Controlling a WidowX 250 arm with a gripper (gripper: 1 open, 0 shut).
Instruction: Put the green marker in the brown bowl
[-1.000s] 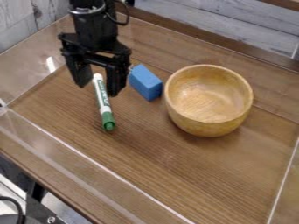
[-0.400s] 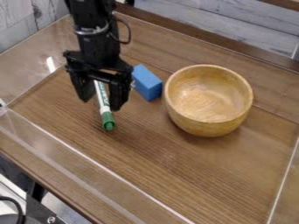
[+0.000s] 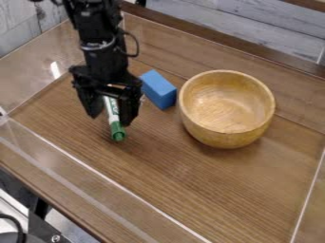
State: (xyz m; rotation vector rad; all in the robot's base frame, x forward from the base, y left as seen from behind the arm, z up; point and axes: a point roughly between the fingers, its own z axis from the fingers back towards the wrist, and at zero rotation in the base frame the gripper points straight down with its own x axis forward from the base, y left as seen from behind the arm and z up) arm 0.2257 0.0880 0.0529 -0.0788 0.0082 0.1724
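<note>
The green marker (image 3: pixel 116 126) lies on the wooden table, its green-tipped end pointing toward the front. My black gripper (image 3: pixel 108 106) hangs straight down over the marker's upper half, open, with one finger on each side of the barrel and low above the table. Most of the marker's far half is hidden behind the fingers. The brown bowl (image 3: pixel 227 108) stands upright to the right, empty, well apart from the gripper.
A small blue block (image 3: pixel 158 89) lies between the gripper and the bowl, close to the right finger. Clear plastic walls (image 3: pixel 38 142) border the table on the left and front.
The gripper has come down and a little toward the front, so its open fingers now straddle the marker. Marker, block and bowl have stayed put.
</note>
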